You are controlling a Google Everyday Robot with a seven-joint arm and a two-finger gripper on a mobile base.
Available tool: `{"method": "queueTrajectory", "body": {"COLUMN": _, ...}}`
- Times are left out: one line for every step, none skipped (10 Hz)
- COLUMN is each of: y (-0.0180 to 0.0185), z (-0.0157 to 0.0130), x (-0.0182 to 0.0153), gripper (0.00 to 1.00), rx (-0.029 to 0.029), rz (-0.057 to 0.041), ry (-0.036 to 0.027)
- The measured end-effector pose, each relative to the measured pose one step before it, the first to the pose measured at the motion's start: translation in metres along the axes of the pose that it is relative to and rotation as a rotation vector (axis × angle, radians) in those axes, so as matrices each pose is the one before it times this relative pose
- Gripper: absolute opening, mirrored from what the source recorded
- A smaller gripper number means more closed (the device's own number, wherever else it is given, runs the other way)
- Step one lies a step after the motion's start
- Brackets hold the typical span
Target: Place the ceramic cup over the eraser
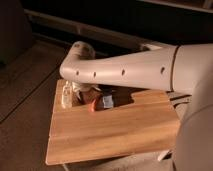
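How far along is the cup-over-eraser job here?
Done: nothing yet; what looks like the ceramic cup stands beside the likely eraser, not over it. In hand: the tool is well above the table, mostly hidden under the arm. Left: covering the eraser.

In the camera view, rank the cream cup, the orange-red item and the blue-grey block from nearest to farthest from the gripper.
The gripper hangs below the arm, at the far left of the table.
1. cream cup: beside it, left.
2. orange-red item: to its right.
3. blue-grey block: farther right.
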Motion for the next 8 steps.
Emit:
{"method": "queueTrajectory", "body": {"y": 0.00072, "z": 0.00268, "x": -0.00608, "gripper": 0.65, "rx": -0.00994, "rz": -0.01902, "ry": -0.01092}}
{"method": "queueTrajectory", "body": {"y": -0.0004, "z": 0.00438, "x": -0.00783, "gripper": 0.65, "rx": -0.01191, "rz": -0.01778, "ry": -0.01428}}
{"method": "queueTrajectory", "body": {"y": -0.00398, "z": 0.0087, "x": -0.01591, "gripper": 0.65, "rx": -0.03, "rz": -0.01304, "ry": -0.03293}}
{"method": "queueTrajectory", "body": {"y": -0.00138, "z": 0.0051, "x": -0.00829, "gripper": 0.65, "rx": -0.02183, "rz": 0.00182, "ry": -0.02033}}
{"method": "queueTrajectory", "body": {"y": -0.00213, "z": 0.00637, "x": -0.01092, "gripper": 0.65, "rx": -0.02823, "rz": 0.00518, "ry": -0.02794}}
{"method": "queueTrajectory", "body": {"y": -0.00309, "z": 0.00394, "x": -0.00596, "gripper": 0.65, "rx": -0.0131, "rz": 0.00419, "ry": -0.01578}}
{"method": "queueTrajectory", "body": {"y": -0.00027, "z": -0.00021, "x": -0.00035, "gripper": 0.65, "rx": -0.00022, "rz": 0.0004, "ry": -0.00098}}
{"method": "queueTrajectory", "body": {"y": 0.00059, "z": 0.00022, "x": 0.00007, "gripper": 0.65, "rx": -0.00034, "rz": -0.00082, "ry": 0.00043}}
